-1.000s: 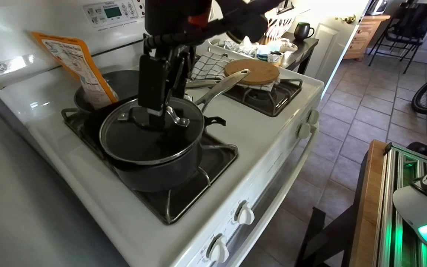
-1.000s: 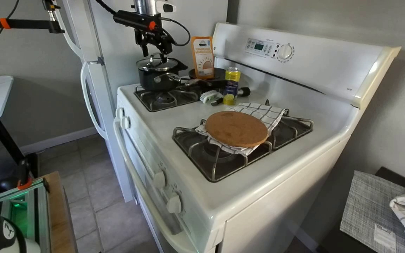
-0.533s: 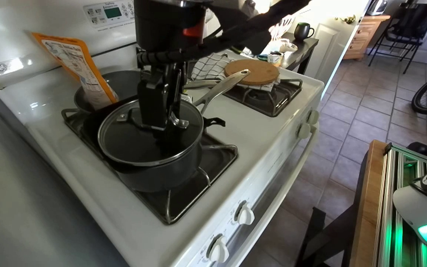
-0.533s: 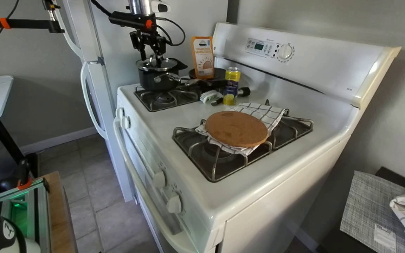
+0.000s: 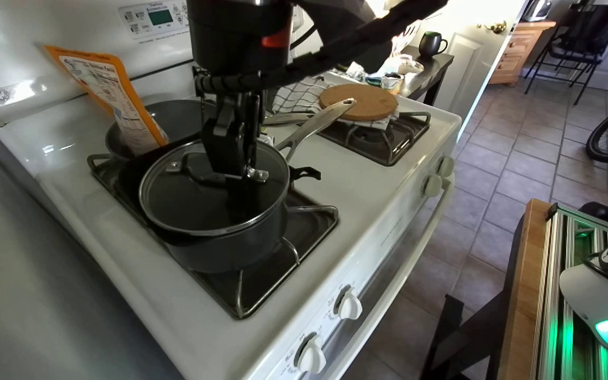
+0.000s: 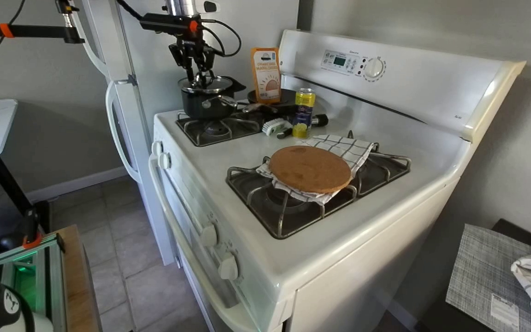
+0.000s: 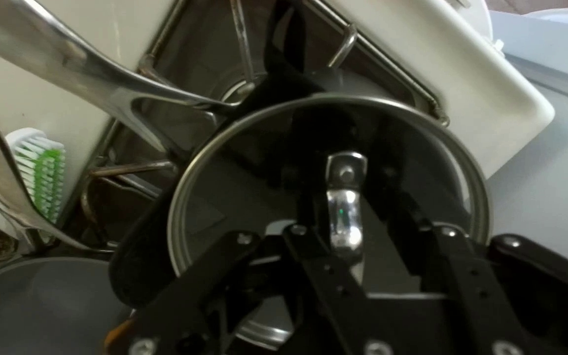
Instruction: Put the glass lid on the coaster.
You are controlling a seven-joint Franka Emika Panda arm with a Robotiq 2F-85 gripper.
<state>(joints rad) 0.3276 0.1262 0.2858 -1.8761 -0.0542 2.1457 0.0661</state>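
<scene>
The glass lid sits flat on that saucepan, its handle running top-to-bottom in the wrist view; the gripper straddles it, jaws partly apart.

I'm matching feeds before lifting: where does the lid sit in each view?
In an exterior view: lid on the pot, left of centre, mid-height, over the grate.
In an exterior view: lid, upper part, left of centre, over the grate.
Wrist view: lid, large, around the middle, over the grate.
Shared landmark: that grate.
</scene>
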